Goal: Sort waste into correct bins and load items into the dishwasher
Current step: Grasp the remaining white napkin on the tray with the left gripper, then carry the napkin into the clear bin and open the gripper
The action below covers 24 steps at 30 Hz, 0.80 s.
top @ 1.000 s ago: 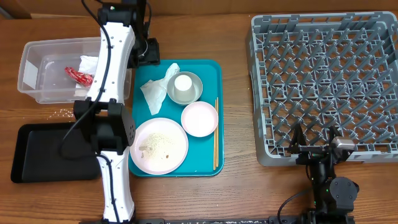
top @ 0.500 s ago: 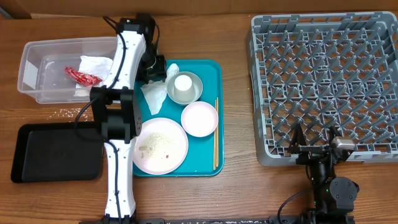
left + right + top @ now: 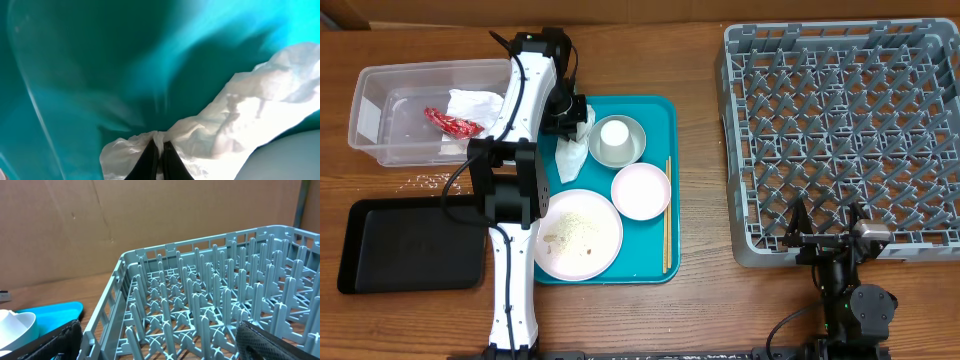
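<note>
Tub at left is your target. Left gripper is pinched shut on napkin, which lies on teal tray beside bowl: lift straight up before swinging over. Right gripper gapes empty by rack.

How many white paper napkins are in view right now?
2. One napkin lies in the clear tub beside the red wrapper; the second napkin is on the teal tray, pinched by the left gripper. None appears hidden.
</note>
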Motion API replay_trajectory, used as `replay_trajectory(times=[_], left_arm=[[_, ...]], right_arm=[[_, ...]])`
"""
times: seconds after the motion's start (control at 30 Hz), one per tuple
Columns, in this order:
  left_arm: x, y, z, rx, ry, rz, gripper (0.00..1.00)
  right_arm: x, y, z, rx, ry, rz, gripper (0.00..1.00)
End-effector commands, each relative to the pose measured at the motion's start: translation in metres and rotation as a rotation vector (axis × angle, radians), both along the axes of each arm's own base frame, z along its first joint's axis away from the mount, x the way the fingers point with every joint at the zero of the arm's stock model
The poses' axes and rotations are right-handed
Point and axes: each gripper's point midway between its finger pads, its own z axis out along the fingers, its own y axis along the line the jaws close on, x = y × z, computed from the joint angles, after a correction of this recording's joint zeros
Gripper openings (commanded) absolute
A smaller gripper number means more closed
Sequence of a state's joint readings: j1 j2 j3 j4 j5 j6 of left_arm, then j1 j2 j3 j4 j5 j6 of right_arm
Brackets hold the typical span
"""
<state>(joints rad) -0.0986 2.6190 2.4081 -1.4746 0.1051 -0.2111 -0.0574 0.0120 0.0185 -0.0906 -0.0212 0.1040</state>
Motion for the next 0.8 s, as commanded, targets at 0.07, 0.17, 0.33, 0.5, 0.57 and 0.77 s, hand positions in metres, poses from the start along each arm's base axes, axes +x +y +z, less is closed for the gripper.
replay_trajectory(times=[0.07, 0.17, 0.33, 0.5, 0.57, 0.77], left_arm=[[0.016, 0.009, 0.048, -0.022, -0.096, 0.102, 0.04], [0.035, 0.024, 0.105, -0.033, -0.252, 0.132, 0.04], [0.051, 0.072, 0.191, 0.029, -0.494, 0.31, 0.04], [0.037, 0.144, 0.226, 0.203, -0.578, 0.616, 0.04], [0.032, 0.166, 0.227, 0.229, -0.578, 0.715, 0.04], [0.023, 0.214, 0.211, 0.235, -0.538, 0.93, 0.04]], right_arm=[[0.0, 0.0, -0.001, -0.004, -0.005, -0.003, 1.0], [0.0, 0.0, -0.001, -0.004, -0.005, -0.003, 1.0], [0.0, 0.0, -0.001, -0.004, -0.005, -0.003, 1.0], [0.0, 0.0, -0.001, -0.004, -0.005, -0.003, 1.0], [0.0, 0.0, -0.001, -0.004, -0.005, -0.003, 1.0], [0.0, 0.0, -0.001, -0.004, -0.005, -0.003, 1.0]])
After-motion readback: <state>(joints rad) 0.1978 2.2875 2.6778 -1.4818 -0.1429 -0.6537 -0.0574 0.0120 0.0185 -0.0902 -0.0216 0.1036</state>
